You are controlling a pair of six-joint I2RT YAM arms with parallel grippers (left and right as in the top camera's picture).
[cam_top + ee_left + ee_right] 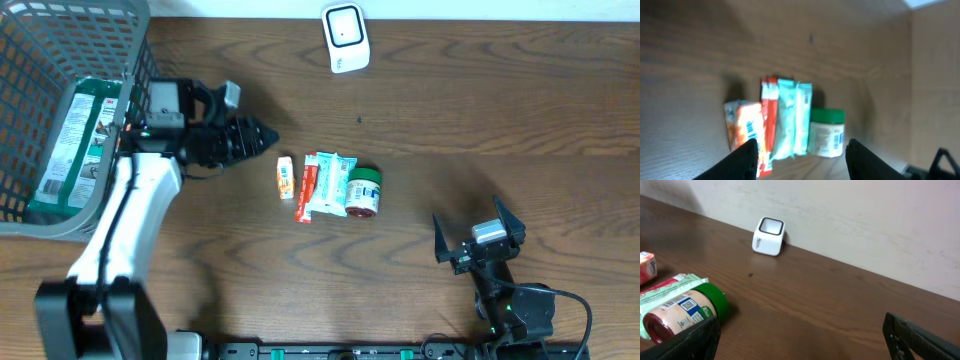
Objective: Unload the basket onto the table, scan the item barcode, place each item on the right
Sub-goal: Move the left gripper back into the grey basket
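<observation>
The left tool (262, 136) hangs above the desk (480, 110), just right of the basket (30, 40) and left of the row of goods. In its wrist view the two dark fingers (746, 160) stand well apart with nothing between them. It is released, gripping and touching nothing.

The right tool (476, 232) sits near the front right of the desk. Its jaws are spread wide, it is empty, and it is well apart from every item.

The grey mesh basket stands at the far left corner. It holds one flat green-and-white package (75, 140), lying against the wall next to the left arm.

Four things lie side by side in the middle of the desk:
- a small orange box (285, 177) on the left
- a red sachet (304, 190)
- a pale blue packet (330, 185)
- a jar with a green lid (363, 192) on its side, lid toward the back wall

The sachet, packet and jar touch or nearly touch. The box lies just beside them.

The white scanner (345, 38) stands at the back edge of the desk, well apart from the row.
</observation>
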